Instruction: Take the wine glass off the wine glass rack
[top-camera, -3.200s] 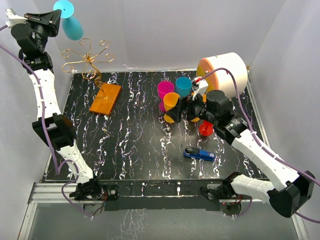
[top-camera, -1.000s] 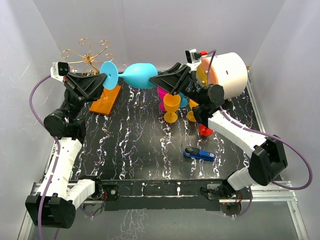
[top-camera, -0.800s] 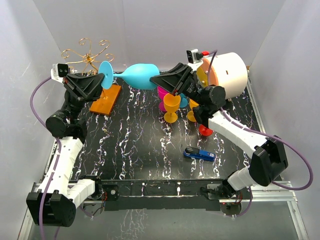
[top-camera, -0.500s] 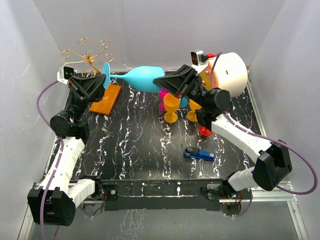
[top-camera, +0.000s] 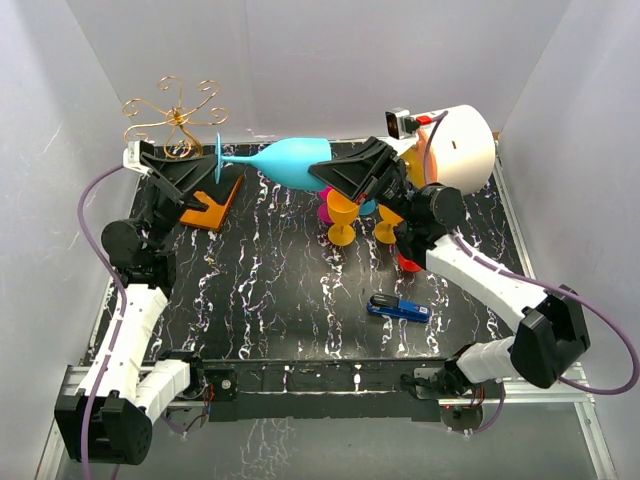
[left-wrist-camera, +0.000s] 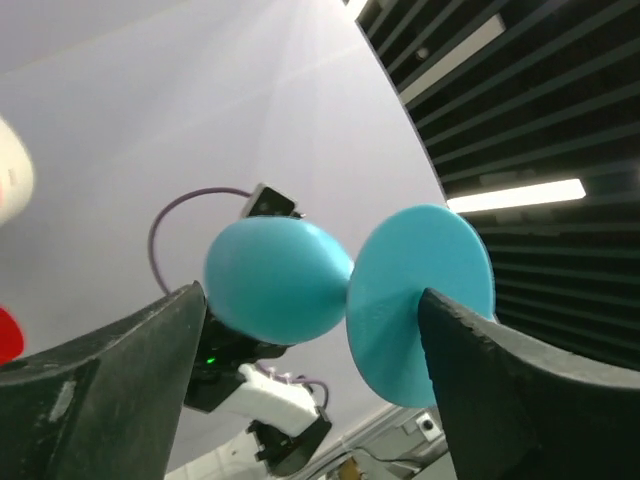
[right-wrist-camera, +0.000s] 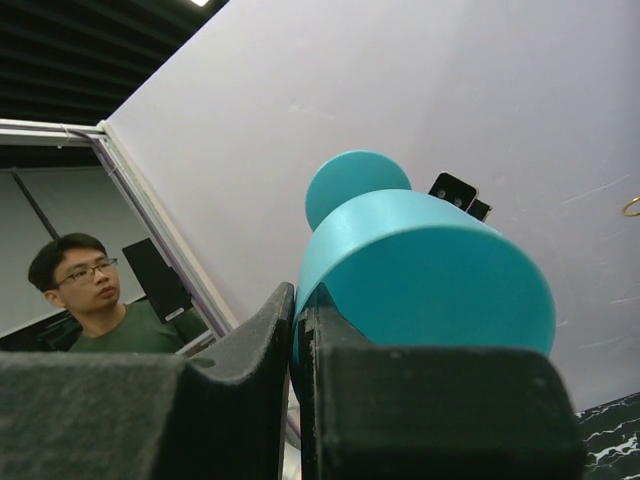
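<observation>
1. Top external shows the wine glass (top-camera: 290, 160) already clear of the wine glass rack (top-camera: 175, 112). It hangs on its side in the air just right of the rack's curled wire arms, with its foot toward the rack and its bowl pointing away.
2. About three seconds ago the left arm alone held the glass high, up and to the left of the rack. Now the glass is on the rack's right side, spanning between both arms. Over the last second its foot has turned from a tilted oval to nearly edge-on.
3. The left gripper (top-camera: 212, 170) sits nearest the rack, above the rack's orange base (top-camera: 212, 203). In the left wrist view its fingers are spread wide. The foot disc sits between them, close to one finger, and does not look clamped.
4. The right gripper (top-camera: 322, 180) is at the bowl end, farther from the rack. In the right wrist view its fingers are almost together, with a sliver of cyan wall in the slot. I judge it is pinching the bowl's rim.
5. I read this as a handover: the lift-off is done and the weight now rests with the right arm.
6. I would back the left arm off toward the rack carefully. A rim pinch on a long glass could pivot if the foot gets nudged.
</observation>
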